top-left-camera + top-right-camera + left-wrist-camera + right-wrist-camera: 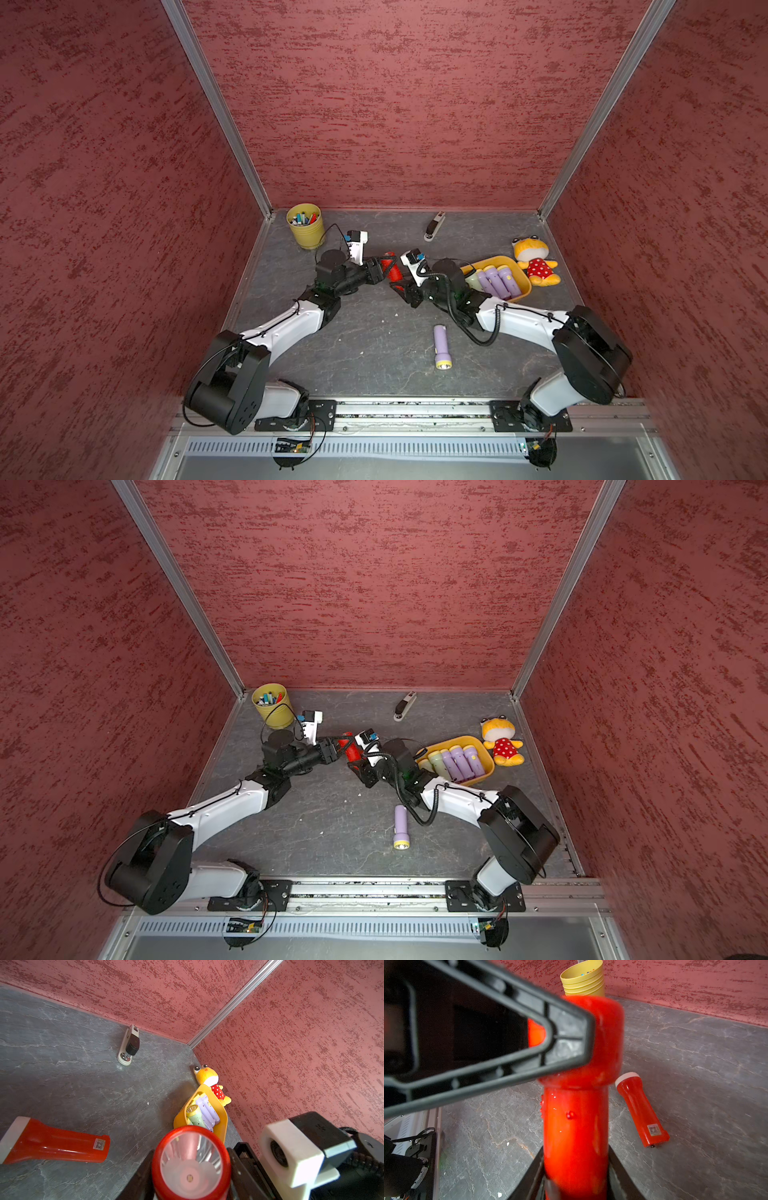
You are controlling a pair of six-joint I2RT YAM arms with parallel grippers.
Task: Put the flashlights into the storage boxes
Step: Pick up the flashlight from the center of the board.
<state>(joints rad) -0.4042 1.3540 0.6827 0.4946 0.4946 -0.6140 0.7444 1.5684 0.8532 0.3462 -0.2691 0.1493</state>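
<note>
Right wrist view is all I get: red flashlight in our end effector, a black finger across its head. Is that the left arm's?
Observer: Yes. The left end effector is shut on the red flashlight, lens facing the left wrist camera.
Operator: Tray status?
Observer: The orange-yellow tray holds three lilac flashlights plus pale green ones.
Operator: Loose ones beyond my frame?
Observer: One lilac flashlight lies on the table, outside the tray.

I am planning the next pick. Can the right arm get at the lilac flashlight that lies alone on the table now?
Probably not yet. The lilac flashlight lies uncovered and close by, but the right gripper is shut on a red flashlight, which the left gripper grips too.
</note>
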